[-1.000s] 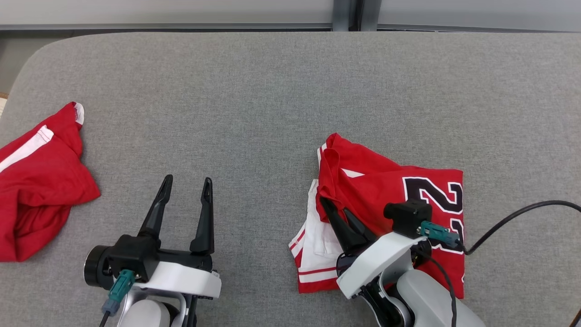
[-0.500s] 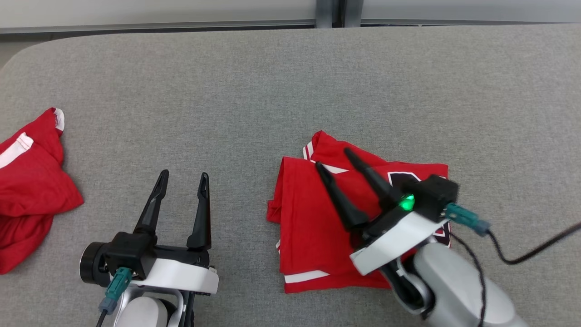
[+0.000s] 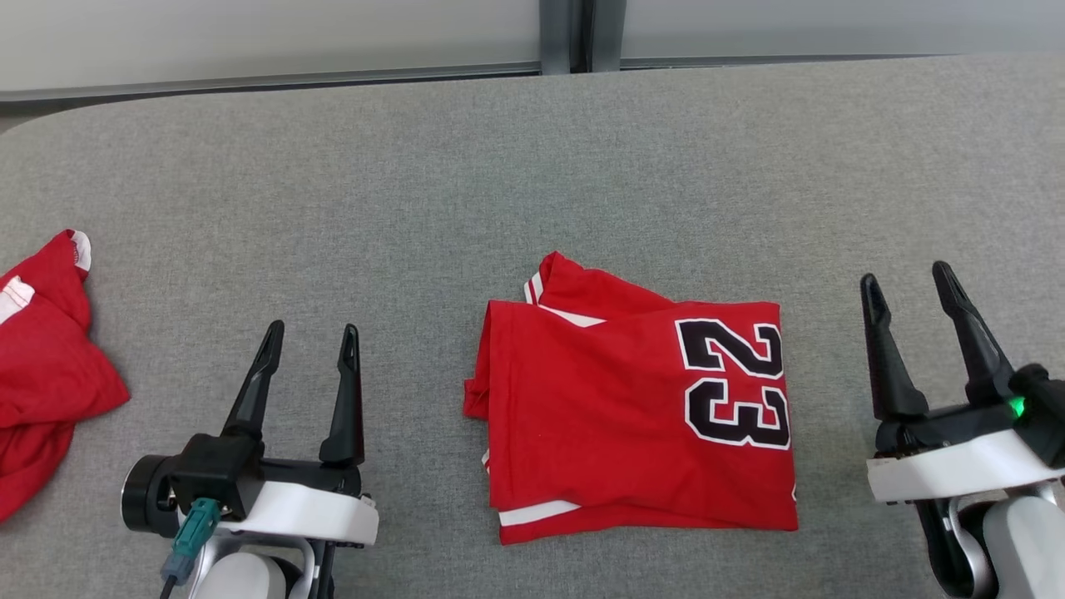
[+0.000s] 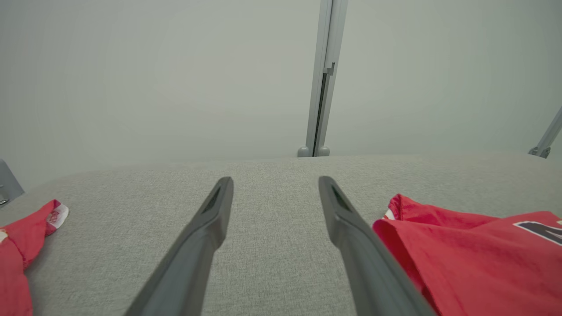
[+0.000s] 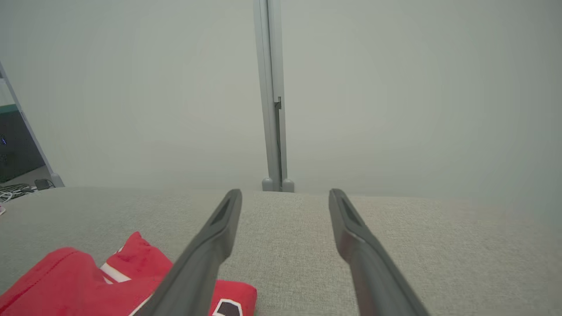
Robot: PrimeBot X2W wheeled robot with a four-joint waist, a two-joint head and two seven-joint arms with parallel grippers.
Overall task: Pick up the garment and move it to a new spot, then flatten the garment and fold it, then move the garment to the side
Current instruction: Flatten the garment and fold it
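A grey fabric-covered table (image 3: 532, 183) stretched out before a pale wall (image 3: 250, 33) split by a metal post (image 3: 566, 33). The red jersey (image 3: 616, 416), folded into a rough rectangle with its black-and-white 23 facing up, lay flat on the nearer part of the table, between the two grippers and touching neither. The left gripper (image 3: 312, 333) hovered to its left, fingers spread and empty. The right gripper (image 3: 905, 274) stood to the jersey's right, likewise spread wide with nothing between its fingers. A second red garment (image 3: 42, 366) lay crumpled at the table's far left, well apart.
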